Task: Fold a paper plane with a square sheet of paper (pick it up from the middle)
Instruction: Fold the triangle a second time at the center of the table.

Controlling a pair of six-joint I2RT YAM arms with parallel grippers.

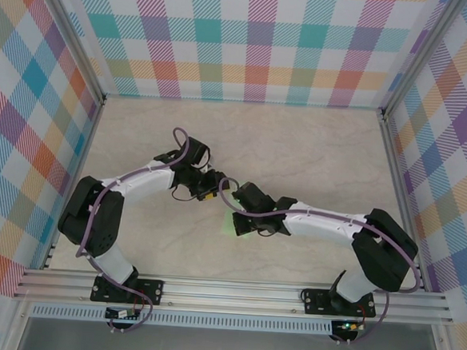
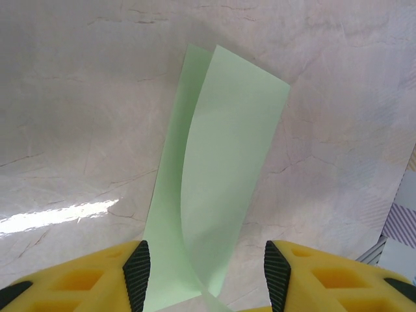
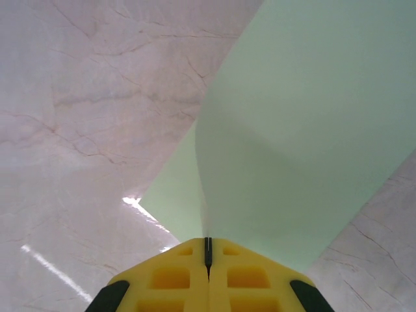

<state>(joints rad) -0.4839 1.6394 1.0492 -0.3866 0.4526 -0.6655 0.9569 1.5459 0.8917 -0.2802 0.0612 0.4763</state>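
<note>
The right tool (image 3: 208, 252) is clenched on the square sheet of paper (image 3: 305, 123): its two yellow fingers (image 3: 172, 276) meet at the bottom centre of the right wrist view with an edge of the sheet pinched in the seam between them. From there the pale green paper rises and spreads across the upper right of the frame, bowed, with a second layer showing lower left of the bend. The left tool (image 2: 207, 276) is released, its two yellow fingers wide apart at the bottom of the left wrist view, black pads (image 2: 138, 270) facing inward. The one sheet (image 2: 221, 169) runs up between them toward the upper centre, curled over so that two layers overlap; whether it touches either pad I cannot tell. Under the paper lies the marbled beige table (image 2: 65, 97). From above, the two tools, left (image 1: 210, 191) and right (image 1: 235, 213), meet near the middle of the frame and their arms cover most of the sheet, leaving a green sliver (image 1: 230, 226) just below the right one. Purple cables (image 1: 180, 139) loop over both arms, an aluminium rail (image 1: 233, 291) crosses the bottom, and plaid walls (image 1: 251, 40) close in three sides.
</note>
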